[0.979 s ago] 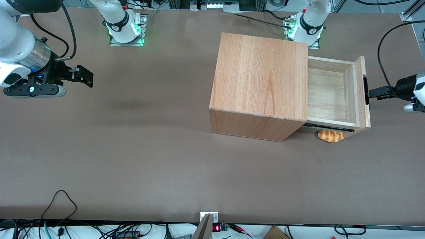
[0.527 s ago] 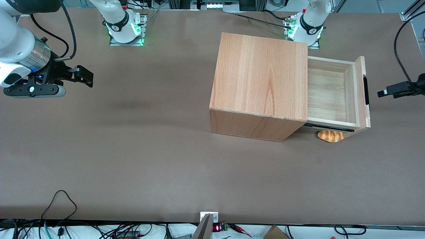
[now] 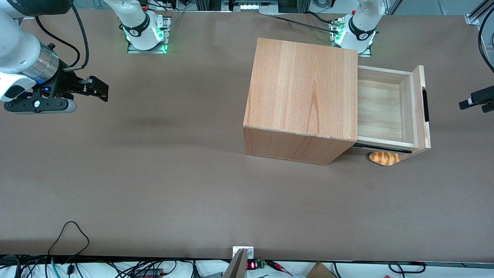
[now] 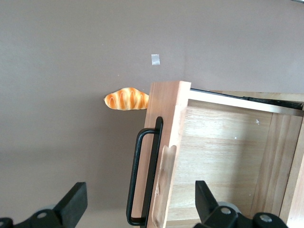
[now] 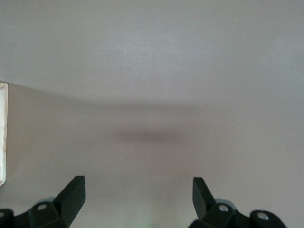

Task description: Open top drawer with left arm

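**Top drawer standing open, my gripper hanging clear of its handle**

I am holding my gripper (image 3: 475, 101) in the air in front of the top drawer's front panel, apart from it and touching nothing, out toward the working arm's end of the table. Its two black fingers (image 4: 72, 204) are standing spread wide, with nothing between them.

The top drawer (image 3: 386, 110) is sitting pulled well out of the cabinet (image 3: 303, 92), its pale inside bare and showing. From my gripper, the drawer is lying straight ahead toward the cabinet, and that is the relation any further move is turning on: the drawer's travel is running along the line between my gripper and the cabinet, while the handle (image 4: 142, 175) is running crosswise to that line, along the panel's face. I am judging the opening to be essentially done, so what is left is only backing farther off along that same line.

The drawer is shallow, boxy light wood with a smooth grain and a flat front; the handle is a slim black loop, and a black slide rail (image 3: 382, 148) is showing under its nearer side. A small glossy toy bread loaf (image 3: 384, 158) is lying on the matte brown table (image 3: 173, 173), just beside the drawer's nearer front corner, out of my way.
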